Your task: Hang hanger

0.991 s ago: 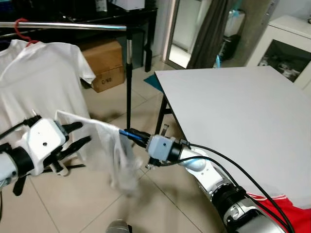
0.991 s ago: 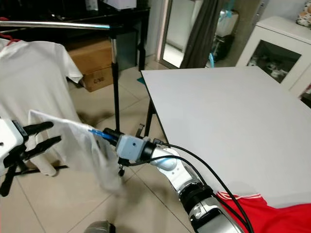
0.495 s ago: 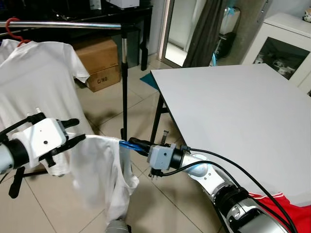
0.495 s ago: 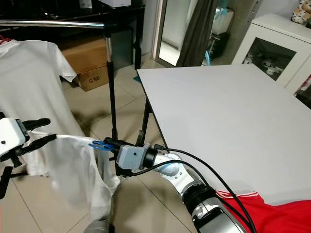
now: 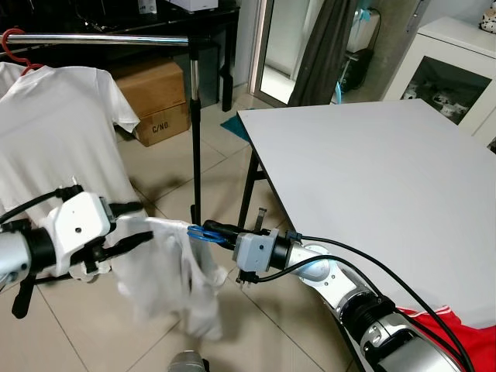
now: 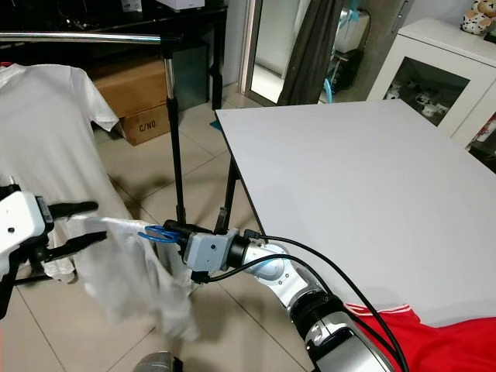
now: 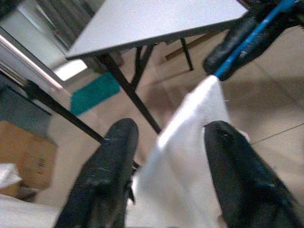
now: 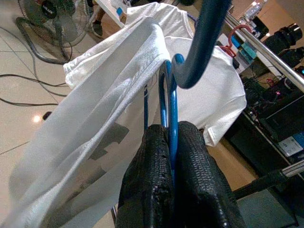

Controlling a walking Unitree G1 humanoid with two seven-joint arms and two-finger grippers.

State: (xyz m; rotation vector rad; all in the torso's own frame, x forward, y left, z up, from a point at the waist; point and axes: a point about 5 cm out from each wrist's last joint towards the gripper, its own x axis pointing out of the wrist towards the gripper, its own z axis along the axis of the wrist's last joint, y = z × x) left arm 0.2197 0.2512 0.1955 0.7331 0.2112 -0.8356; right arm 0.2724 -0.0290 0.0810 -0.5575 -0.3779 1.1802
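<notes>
1. Here the right gripper [image 8: 172, 147] stays clamped on the blue hanger [image 5: 203, 232].
2. The left gripper [image 7: 166, 142], fingers spread, straddles the white shirt [image 5: 174, 275], now sagging lower.
3. The rail [image 5: 101, 39] remains far.

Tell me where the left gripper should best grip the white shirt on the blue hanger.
Probably the white shirt's free shoulder edge, approached from the robot's left: the right gripper already pinches the blue hanger's neck, and the left gripper's open fingers straddle that edge.

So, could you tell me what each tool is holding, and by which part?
The right tool is shut on the blue hanger at its neck. The left tool straddles the white shirt's shoulder edge, fingers apart.
</notes>
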